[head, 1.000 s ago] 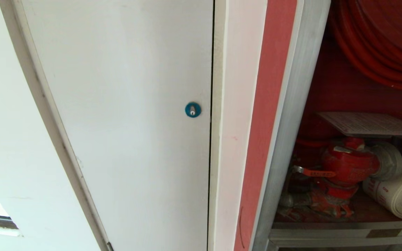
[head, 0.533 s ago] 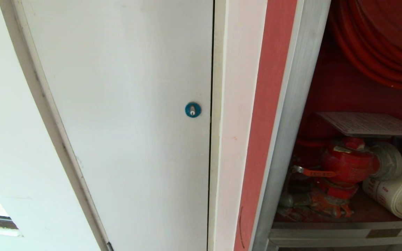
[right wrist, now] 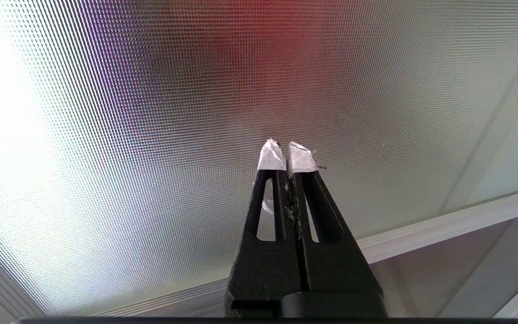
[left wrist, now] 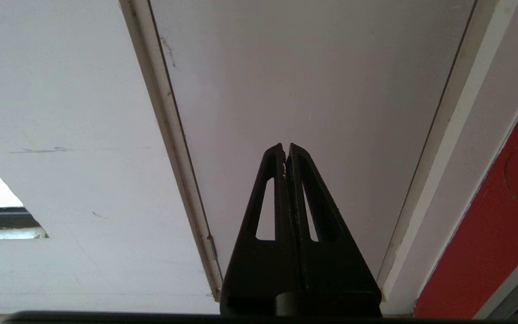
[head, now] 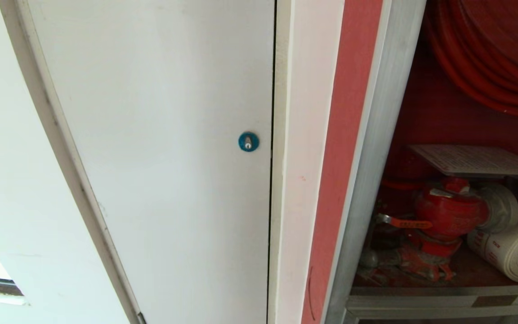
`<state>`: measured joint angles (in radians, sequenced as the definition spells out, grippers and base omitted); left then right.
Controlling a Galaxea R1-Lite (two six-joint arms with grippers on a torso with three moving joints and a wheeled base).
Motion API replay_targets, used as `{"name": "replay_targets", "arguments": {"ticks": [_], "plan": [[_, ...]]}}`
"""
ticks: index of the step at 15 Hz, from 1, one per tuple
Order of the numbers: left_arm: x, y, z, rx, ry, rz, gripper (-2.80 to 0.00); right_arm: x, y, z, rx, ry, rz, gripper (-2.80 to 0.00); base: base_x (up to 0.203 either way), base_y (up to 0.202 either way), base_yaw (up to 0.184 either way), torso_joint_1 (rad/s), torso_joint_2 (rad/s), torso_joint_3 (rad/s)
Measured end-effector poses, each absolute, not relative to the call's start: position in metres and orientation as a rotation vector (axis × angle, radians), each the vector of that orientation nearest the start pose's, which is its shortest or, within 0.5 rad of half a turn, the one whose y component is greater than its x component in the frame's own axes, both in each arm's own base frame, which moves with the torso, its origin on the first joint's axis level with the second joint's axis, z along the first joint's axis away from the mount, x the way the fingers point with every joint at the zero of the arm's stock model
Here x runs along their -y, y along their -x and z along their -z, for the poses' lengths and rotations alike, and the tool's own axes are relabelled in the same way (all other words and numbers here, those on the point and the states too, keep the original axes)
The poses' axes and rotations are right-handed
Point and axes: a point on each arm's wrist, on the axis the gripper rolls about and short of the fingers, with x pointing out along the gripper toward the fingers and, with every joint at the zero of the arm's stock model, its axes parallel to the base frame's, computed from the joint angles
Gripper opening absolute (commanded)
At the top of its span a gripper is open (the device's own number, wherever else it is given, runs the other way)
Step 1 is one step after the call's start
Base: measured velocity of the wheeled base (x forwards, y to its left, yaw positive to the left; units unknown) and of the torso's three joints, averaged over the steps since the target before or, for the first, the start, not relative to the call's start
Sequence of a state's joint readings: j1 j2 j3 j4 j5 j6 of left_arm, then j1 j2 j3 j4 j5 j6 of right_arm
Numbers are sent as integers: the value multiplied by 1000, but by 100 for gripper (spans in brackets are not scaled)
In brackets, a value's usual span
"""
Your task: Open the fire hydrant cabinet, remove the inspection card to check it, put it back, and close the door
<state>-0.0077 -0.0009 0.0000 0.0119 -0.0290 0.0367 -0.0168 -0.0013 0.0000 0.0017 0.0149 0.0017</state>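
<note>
Fire hydrant cabinet [head: 378, 135]: I see it on the right of my head view. It stands open, so I can look straight into its red inside. Its silver frame runs down beside a red strip.
Left gripper [left wrist: 286, 147]: nearest to me in the left wrist view. Its two black fingers are pressed together and hold nothing. It points at a plain white door [left wrist: 313, 90], and I cannot tell if it touches it.
Right gripper [right wrist: 286, 146]: nearest in the right wrist view. Its two fingers have white tape on the tips. They are pressed together and hold nothing.
Door [right wrist: 151, 112]: I see bumpy glass filling the right wrist view just past the right gripper, with a silver bar [right wrist: 443, 225] along one side. A red glow shows through the glass. I cannot tell if the gripper touches it.
White door [head: 160, 157]: on the left of my head view. It is shut and has a round blue lock [head: 248, 141] near its right edge.
Inspection card [head: 477, 160]: farther in, inside the cabinet on the right. It lies flat on top of the red valve [head: 450, 211]. No gripper is near it.
White hose roll [head: 517, 249]: low down, just right of the valve.
Red hose reel [head: 488, 54]: at the far top right, above the card.
</note>
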Motion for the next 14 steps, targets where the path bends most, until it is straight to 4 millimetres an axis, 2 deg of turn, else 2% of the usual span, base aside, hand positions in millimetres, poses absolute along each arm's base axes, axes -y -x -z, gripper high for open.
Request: {"name": "replay_targets", "arguments": {"ticks": [2, 14], "plan": [[0, 23, -74, -12, -37, 36, -280, -1, 23, -75, 0, -2, 2, -280, -59, 0, 5, 6, 2, 2], [0, 23, -74, -10, -22, 32, -280, -1, 23, -75, 0, -2, 1, -280, -195, 0, 1, 0, 4, 1]]}}
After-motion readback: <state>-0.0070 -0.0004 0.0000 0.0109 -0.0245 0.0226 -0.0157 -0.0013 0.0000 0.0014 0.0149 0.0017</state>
